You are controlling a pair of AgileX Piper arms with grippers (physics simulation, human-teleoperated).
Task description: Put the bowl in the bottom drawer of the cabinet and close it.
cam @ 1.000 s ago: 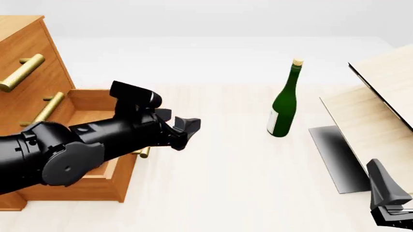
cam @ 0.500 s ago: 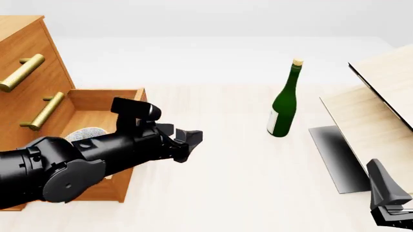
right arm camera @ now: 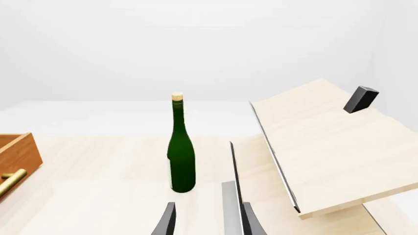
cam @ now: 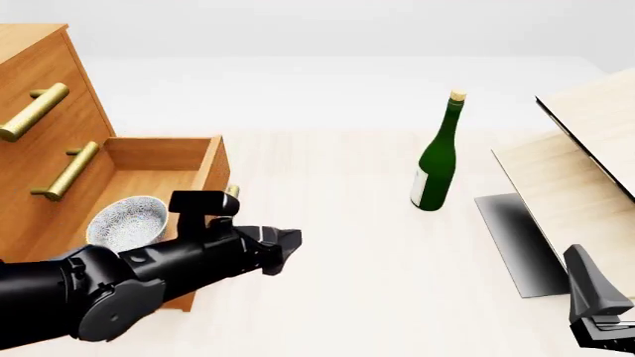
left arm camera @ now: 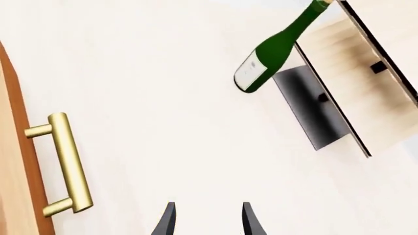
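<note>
The bowl [cam: 127, 221], white with blue-grey speckles, sits inside the bottom drawer [cam: 159, 152], which stands pulled out of the cabinet [cam: 44, 71]. My left gripper [cam: 288, 244] is open and empty, just right of the drawer's front, low over the table. In the left wrist view its fingertips [left arm camera: 168, 221] are apart, with the drawer's brass handle [left arm camera: 65, 164] off to one side. My right gripper [cam: 600, 327] rests at the near right corner, open with nothing between its fingers [right arm camera: 248, 220]. The left arm hides the drawer's front panel in the front view.
A green wine bottle [cam: 435, 160] stands upright mid-table, also seen as the bottle [right arm camera: 181, 156] in the right wrist view. A pale wooden box with a dark panel [cam: 566, 186] fills the right side. Two upper drawers with brass handles [cam: 35, 111] are shut.
My left arm has dropped and drawn back from above the drawer toward its front, uncovering the bowl lying inside. The right arm has not moved.
</note>
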